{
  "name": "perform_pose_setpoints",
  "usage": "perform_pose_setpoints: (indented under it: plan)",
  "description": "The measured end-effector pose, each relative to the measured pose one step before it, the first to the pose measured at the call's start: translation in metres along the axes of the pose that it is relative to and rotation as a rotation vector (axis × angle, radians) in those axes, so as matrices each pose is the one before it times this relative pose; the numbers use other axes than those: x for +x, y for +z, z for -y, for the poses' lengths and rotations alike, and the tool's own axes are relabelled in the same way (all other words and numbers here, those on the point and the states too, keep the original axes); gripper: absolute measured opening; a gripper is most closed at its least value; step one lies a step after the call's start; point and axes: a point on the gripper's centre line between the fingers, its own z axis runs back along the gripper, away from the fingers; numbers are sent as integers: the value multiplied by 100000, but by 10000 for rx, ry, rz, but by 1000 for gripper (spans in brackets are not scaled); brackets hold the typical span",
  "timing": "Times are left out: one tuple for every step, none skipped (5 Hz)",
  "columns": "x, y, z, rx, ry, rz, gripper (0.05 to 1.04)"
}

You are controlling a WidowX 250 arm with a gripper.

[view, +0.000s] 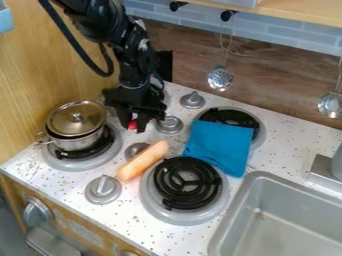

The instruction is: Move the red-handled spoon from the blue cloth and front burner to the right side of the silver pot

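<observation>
The black gripper hangs low over the back left of the stove top, its fingers on either side of a small red object, shut on it. Most of that object is hidden by the fingers. Left of the gripper, a metal pot with its lid on stands on the left burner. In front of the gripper, an orange, sausage-shaped item lies slanted beside the front burner. A blue cloth is spread partly over the back right burner.
Grey knobs rise from the speckled counter around the burners. At the lower right is a metal sink with a faucet. A ladle and another utensil hang along the back wall; a wooden wall stands at left.
</observation>
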Motion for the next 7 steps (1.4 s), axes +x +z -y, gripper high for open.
perform_pose_setpoints:
  plan:
    - [-435,-235,-771,274,-135,-131,459]
    - [-543,-632,-2069,235,346,-294,770]
    - [-513,-269,-376,72,-97,-189,997]
    - [-330,-147,-30,5,-20,-93,1003]
    - [-411,138,729,-479,-209,-113,1001]
    - [486,1972,1354,-1713,27,282,1001]
    - [203,1853,640,-1139,136,81,1001]
